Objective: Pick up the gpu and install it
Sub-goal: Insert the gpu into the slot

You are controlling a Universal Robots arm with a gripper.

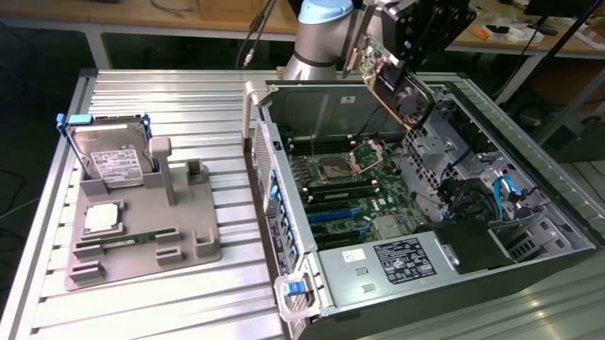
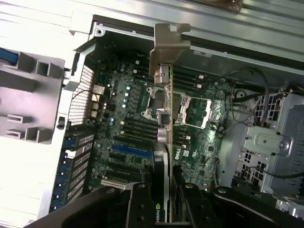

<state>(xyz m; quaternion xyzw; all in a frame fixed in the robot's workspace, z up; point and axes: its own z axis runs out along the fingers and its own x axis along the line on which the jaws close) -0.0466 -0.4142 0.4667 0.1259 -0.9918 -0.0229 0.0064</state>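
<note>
Holding gpu (image 1: 392,78) clamped between fingers (image 2: 190,202), hanging above open computer case (image 1: 321,110), long axis stretching away toward its silver bracket (image 2: 167,45).

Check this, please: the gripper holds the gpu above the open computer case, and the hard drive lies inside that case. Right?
Not quite. The gripper holds the gpu above the open computer case, but the hard drive stands in the gray holder outside the case, as the exterior view shows.
</note>
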